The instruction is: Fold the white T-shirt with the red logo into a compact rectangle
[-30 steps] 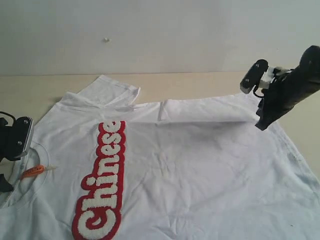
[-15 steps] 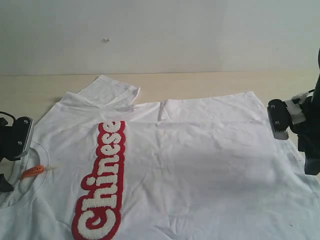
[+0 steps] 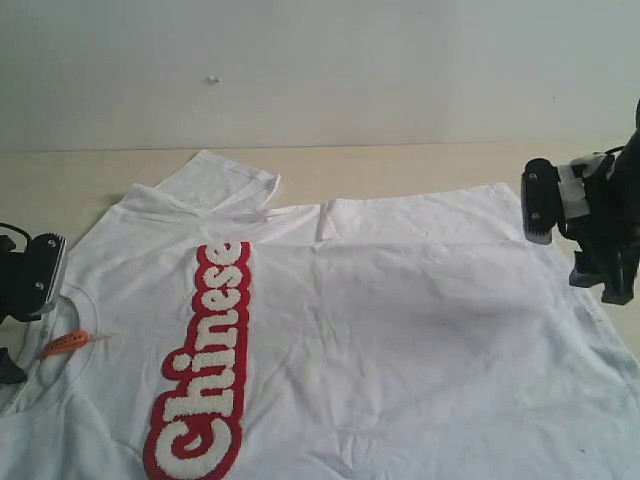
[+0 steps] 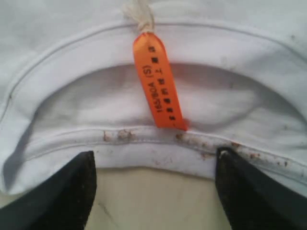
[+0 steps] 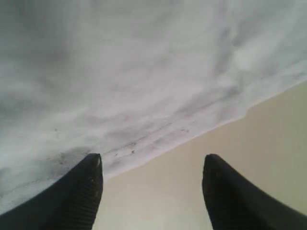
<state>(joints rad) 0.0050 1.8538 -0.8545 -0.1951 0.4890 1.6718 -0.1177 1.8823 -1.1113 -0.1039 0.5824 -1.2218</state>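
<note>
- T-shirt (image 3: 400,330) spread flat on table (image 3: 400,165); collar toward left edge, hem toward right edge.
- Logo (image 3: 205,370) face up.
- Left gripper (image 4: 154,155): jaws apart, empty, at collar near orange tag (image 4: 156,81).
- Right gripper (image 5: 152,158): jaws apart, empty, over hem.

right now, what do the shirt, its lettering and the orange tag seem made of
White T-shirt: soft matte knit, likely cotton; it creases gently, hems stitched. Red logo: fuzzy towel-like white letters, red border; raised pile shows. Orange tag: smooth, slightly shiny ribbon or plastic, printed black, hung on pale cord.
</note>
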